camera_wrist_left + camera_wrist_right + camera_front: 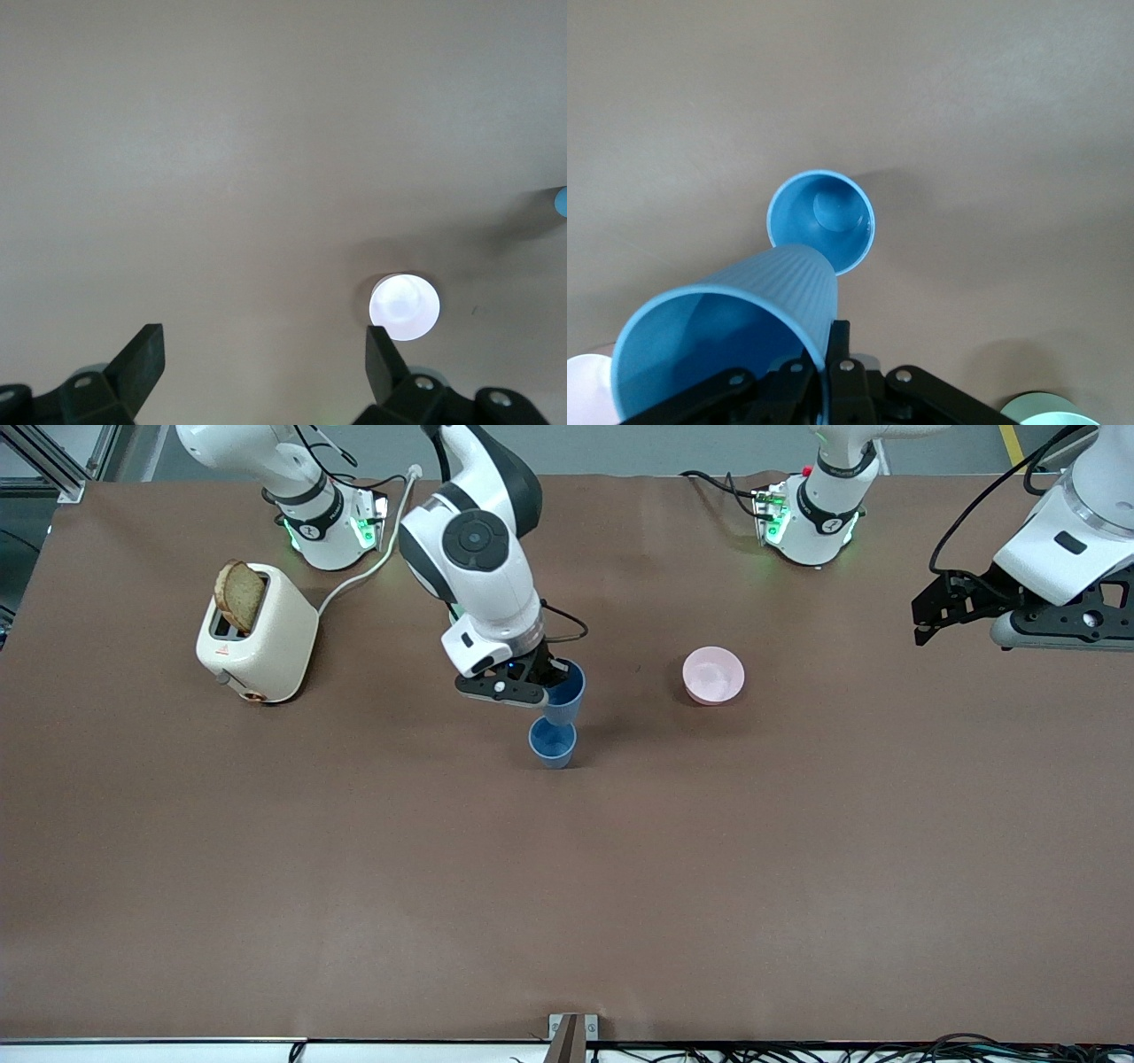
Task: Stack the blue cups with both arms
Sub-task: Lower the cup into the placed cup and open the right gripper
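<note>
Brown matte covering spreads over the whole table [567,886], and the stretch nearest the front camera lies bare. Near the middle of the table stands one blue cup [553,744], upright on the surface with its mouth open upward; the right wrist view looks straight down into it [822,220]. Directly above it hangs the second blue cup [565,693], tilted, its narrow base pointing down toward the standing cup's rim. From the front the two seem to meet, but whether they touch cannot be told. The right gripper [532,682] grips this raised cup at its rim, fingers closed on the wall, as the right wrist view shows with the cup [726,345] filling the foreground above the black fingers [837,376].

Slightly farther from the front camera, toward the left arm's end of the table, sits a pink bowl [713,675], apart from the cups; it also shows as a pale disc in the left wrist view [404,306]. At about the same depth toward the right arm's end stands a cream toaster [257,636] with a slice of brown bread [240,595] sticking up from a slot, its white cord running off toward the right arm's base.

The left gripper [961,602] waits in the air over the left arm's end of the table, its fingers [142,356] spread wide and holding nothing.
</note>
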`<action>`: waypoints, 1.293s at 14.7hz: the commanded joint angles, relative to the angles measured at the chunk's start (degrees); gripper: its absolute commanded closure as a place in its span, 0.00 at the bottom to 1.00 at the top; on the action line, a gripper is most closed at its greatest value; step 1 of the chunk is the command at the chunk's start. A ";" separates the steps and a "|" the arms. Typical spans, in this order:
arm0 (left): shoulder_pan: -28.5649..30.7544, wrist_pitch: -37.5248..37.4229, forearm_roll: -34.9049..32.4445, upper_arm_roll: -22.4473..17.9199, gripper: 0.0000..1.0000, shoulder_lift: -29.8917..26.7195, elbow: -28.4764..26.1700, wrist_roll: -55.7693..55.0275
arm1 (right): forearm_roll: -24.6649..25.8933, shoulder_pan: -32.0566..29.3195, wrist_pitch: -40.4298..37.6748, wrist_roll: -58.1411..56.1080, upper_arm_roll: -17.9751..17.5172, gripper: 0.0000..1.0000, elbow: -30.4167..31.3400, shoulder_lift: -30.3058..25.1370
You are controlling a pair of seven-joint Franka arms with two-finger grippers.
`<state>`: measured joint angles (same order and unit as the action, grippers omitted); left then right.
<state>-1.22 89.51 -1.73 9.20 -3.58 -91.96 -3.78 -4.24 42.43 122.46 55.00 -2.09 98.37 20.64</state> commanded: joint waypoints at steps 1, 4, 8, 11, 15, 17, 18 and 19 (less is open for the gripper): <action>0.52 -2.66 0.94 -0.15 0.00 -1.17 0.64 1.06 | 0.90 1.68 0.76 1.25 0.77 0.96 -0.82 1.85; 0.61 -2.94 0.85 -0.41 0.00 -0.99 0.99 0.97 | 0.98 2.39 1.47 1.25 0.95 0.95 -0.90 2.82; 0.52 -2.67 0.94 -0.41 0.00 -0.64 0.99 0.97 | 2.99 1.34 1.47 1.17 1.21 0.95 -0.99 2.82; 0.61 -1.80 0.50 -0.41 0.00 0.24 1.17 0.97 | 4.59 0.72 1.47 1.17 1.21 0.95 -0.99 2.82; 0.61 -0.83 0.41 -0.41 0.00 0.85 1.08 0.97 | 4.68 0.46 2.87 1.17 1.21 0.95 -0.99 2.74; 0.61 -0.65 0.24 -0.41 0.00 0.85 1.08 0.97 | 4.76 0.11 3.40 1.17 1.21 0.95 -0.81 2.82; 0.61 -0.74 0.24 -0.41 0.00 0.85 1.08 0.97 | 4.76 0.02 3.31 1.17 1.21 0.94 -0.81 2.82; 0.61 -0.65 0.32 -0.41 0.00 0.85 1.08 0.97 | 4.76 -0.07 3.31 1.17 1.21 0.94 -0.73 2.82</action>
<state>-1.01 88.66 -1.73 8.73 -2.75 -91.54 -3.78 -0.77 43.14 125.41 55.17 -0.30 97.80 23.42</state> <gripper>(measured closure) 0.000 0.938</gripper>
